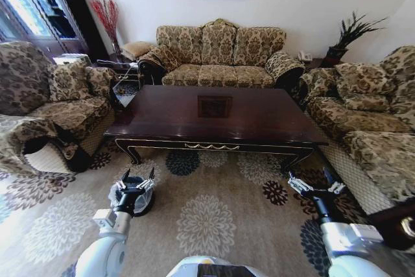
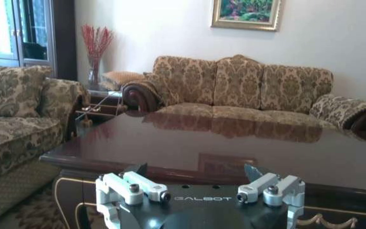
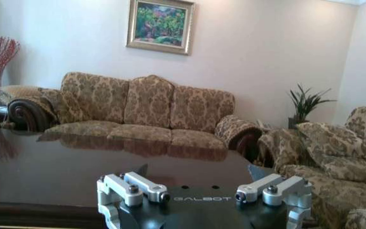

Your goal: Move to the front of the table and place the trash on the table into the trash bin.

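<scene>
Trash: none visible on table (image 1: 259,118); top bare, glossy. Bin (image 1: 133,200) on carpet under left gripper (image 1: 137,183), fingers spread, empty. Right gripper (image 1: 316,185) spread, empty, before table's right corner. Judgement: clearing apparently done.

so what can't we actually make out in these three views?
- Trash bin, head view: mostly hidden behind the left gripper; its contents can't be seen.
- Table top: no trash can be made out on it in any view; glare and reflections cover much of the surface.
- Left wrist view: the table's near right corner is cut off by the frame edge.
- Right gripper: open, over the carpet; the floor beneath it is hidden.
</scene>
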You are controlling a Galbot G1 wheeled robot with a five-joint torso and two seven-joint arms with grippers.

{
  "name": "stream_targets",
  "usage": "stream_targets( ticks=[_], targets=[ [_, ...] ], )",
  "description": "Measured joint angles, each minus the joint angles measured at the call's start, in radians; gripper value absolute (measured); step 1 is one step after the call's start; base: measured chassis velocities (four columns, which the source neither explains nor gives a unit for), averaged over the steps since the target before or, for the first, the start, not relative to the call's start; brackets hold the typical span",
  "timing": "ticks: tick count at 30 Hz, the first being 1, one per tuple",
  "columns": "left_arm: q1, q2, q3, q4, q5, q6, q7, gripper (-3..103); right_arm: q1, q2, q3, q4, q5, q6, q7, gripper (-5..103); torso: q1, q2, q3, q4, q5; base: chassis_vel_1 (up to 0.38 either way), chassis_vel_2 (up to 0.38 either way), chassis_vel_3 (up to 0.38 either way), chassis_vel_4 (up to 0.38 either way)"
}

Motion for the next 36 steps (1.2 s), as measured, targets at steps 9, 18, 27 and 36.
stream_targets(
  ticks=[9,18,27,36],
  targets=[
    [0.0,0.0,0.0,0.0,0.0,0.0,0.001,100,0.0,0.0,0.0,0.0,0.0,0.0,0.0,100,0.0,0.0,0.0,0.0,0.0,0.0,0.0,0.0,0.0],
    [0.0,0.0,0.0,0.0,0.0,0.0,0.001,100,0.0,0.0,0.0,0.0,0.0,0.0,0.0,100,0.0,0.0,0.0,0.0,0.0,0.0,0.0,0.0,0.0],
    [0.0,0.0,0.0,0.0,0.0,0.0,0.001,100,0.0,0.0,0.0,0.0,0.0,0.0,0.0,100,0.0,0.0,0.0,0.0,0.0,0.0,0.0,0.0,0.0],
    [0.0,0.0,0.0,0.0,0.0,0.0,0.001,100,0.0,0.0,0.0,0.0,0.0,0.0,0.001,100,0.0,0.0,0.0,0.0,0.0,0.0,0.0,0.0,0.0]
  ],
)
